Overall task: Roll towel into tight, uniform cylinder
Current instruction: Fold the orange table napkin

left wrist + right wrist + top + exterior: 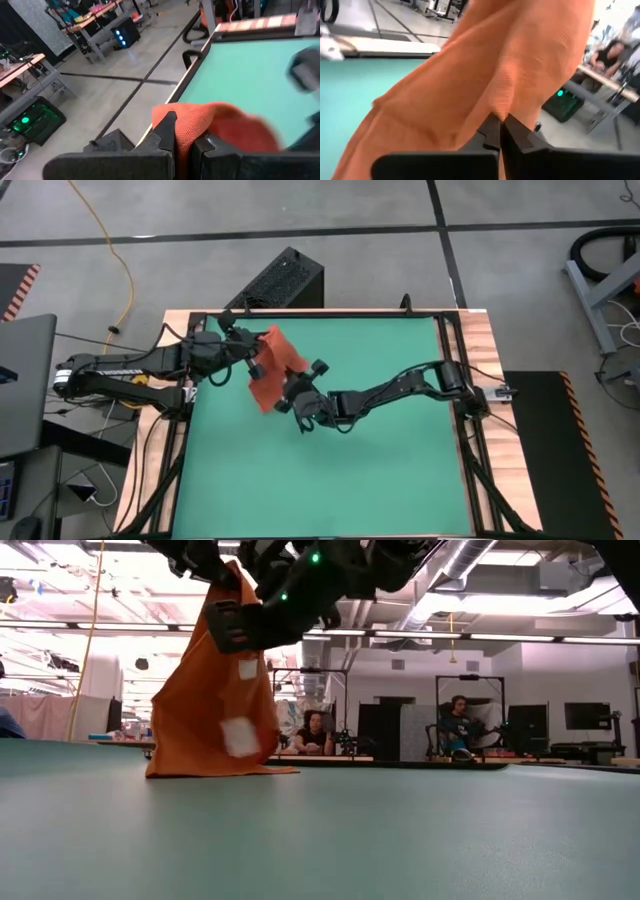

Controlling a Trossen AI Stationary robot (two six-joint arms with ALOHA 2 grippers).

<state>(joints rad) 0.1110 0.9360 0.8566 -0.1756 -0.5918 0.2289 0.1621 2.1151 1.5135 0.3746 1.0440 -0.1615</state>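
The orange-red towel hangs over the far left part of the green mat, held up between both grippers. Its lower edge rests on the mat, and a white tag shows on its face. My left gripper comes from the table's left and is shut on the towel's upper part. My right gripper reaches in from the right and is shut on the cloth lower down, on its near side. My left gripper pinches a bunched upper edge of the towel between its two fingers, coming nearly level from the table's left. Several layers seem gathered there. The towel hangs below the hold. My right gripper pinches a pucker in the towel's face between its two fingertips, coming nearly level from the table's right. The cloth draws into creases toward the pinch. Below it the towel hangs down to the mat.
A black box stands on the floor beyond the table's far edge. The table's wooden rim and dark frame rails border the mat. The mat's near and right parts lie bare. People sit at desks in the room behind.
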